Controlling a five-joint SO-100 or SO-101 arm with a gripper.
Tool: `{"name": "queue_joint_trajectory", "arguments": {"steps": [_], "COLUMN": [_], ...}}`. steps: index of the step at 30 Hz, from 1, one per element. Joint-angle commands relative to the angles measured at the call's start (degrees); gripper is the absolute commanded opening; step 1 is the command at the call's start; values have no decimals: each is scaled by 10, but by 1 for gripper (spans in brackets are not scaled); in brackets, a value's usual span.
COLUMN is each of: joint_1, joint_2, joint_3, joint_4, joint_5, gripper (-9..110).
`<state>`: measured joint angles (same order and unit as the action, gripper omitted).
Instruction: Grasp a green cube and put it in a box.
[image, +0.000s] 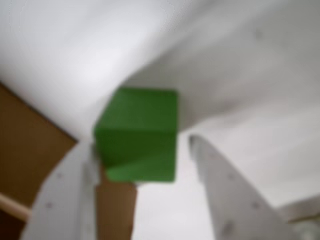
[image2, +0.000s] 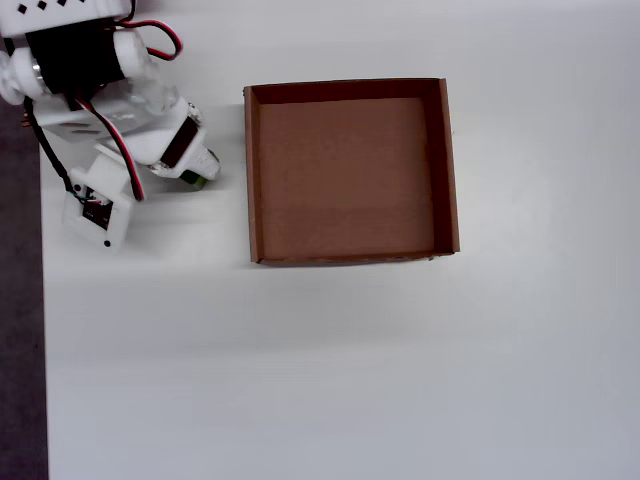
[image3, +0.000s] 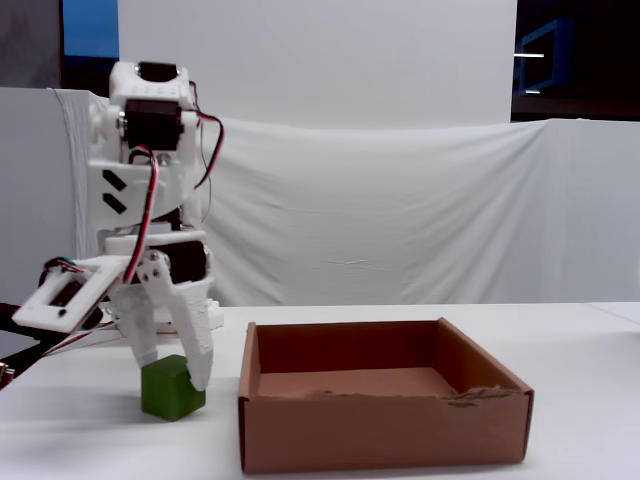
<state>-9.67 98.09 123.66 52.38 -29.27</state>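
The green cube rests on the white table just left of the brown cardboard box. My gripper reaches down over it with a finger on each side. In the wrist view the cube sits between the fingertips of the gripper. The left finger is against the cube's side, while a narrow gap separates the right finger from it, so the gripper is open. The box shows at the left of that view. From overhead only a green sliver of the cube shows beneath the arm.
The box holds nothing and stands close to the right of the arm in the overhead view. A white cloth backdrop hangs behind the table. The table's left edge runs beside the arm's base.
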Motion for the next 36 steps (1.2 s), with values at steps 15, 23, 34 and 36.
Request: {"name": "queue_joint_trajectory", "arguments": {"steps": [15,23,34,36], "joint_1": [-2,-2,-1,-4], "joint_2": [-9,-10,-6,8], "joint_3": [-33,-33,-38,-42], "joint_4": [-2,-2,7,16], "joint_5": [2,2,1,0], "gripper": [20,17,14,14]}}
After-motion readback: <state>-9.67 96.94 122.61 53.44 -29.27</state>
